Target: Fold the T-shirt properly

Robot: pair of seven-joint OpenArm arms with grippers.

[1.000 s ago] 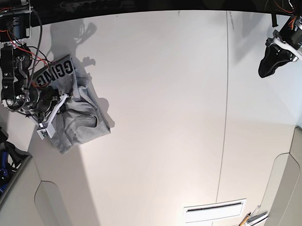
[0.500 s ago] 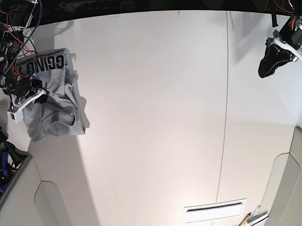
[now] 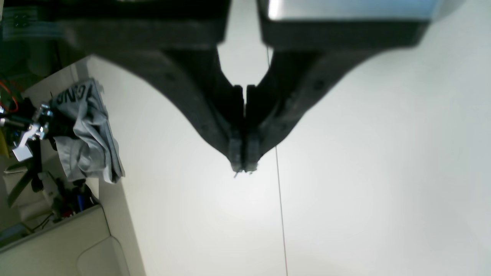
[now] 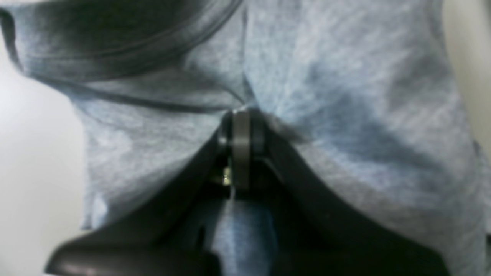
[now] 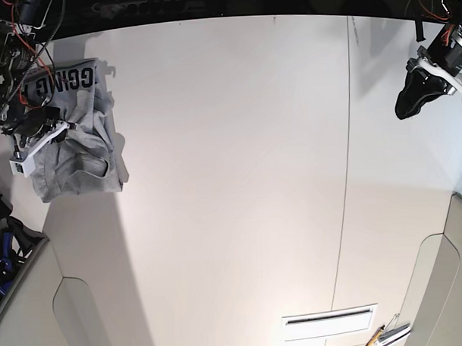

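Right gripper [image 4: 241,126] pinching a bunched fold of the light heather-grey cotton T-shirt [image 4: 345,115], cloth gathered right at the fingertips; ribbed round collar [image 4: 126,57] curves just beyond and to the left of the claw. Shirt crumpled, partly lifted by that gripper on the left side of the white table [image 5: 239,180], black block letters [image 5: 61,79] showing along its far edge. Left gripper [image 3: 242,163] pressed together, holding nothing, above bare table, well apart from the shirt.
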